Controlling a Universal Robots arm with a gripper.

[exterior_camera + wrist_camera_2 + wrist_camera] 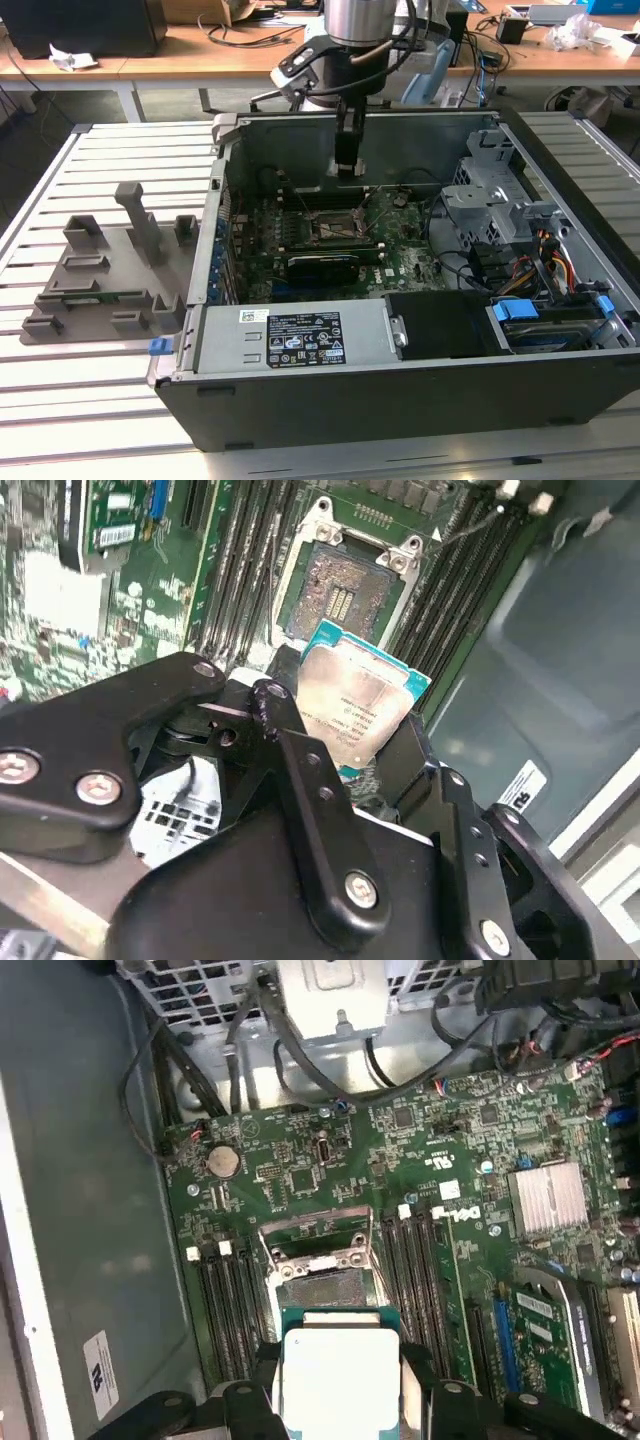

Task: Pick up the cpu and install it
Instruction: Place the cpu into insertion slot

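A pale slatted metal tabletop (95, 420) carries an open computer case (400, 400) lying on its side, with a grey plastic fixture (110, 285) beside it on the exterior view's left. Behind them a wooden desk (200, 48) holds loose cables and boxes. The arm (355, 25) reaches down into the case, and the pincer (347, 165) hangs above the green motherboard (405, 265). It is clamped on the cpu (340, 1380), gripping two opposite edges. The cpu is held in the air over the board, just short of the open socket (320, 1278) and not seated in it. Its silvery metal top (355, 705) faces the wrist cameras and its green edge points toward the socket. It is oblong, and its longer side runs along the fingers
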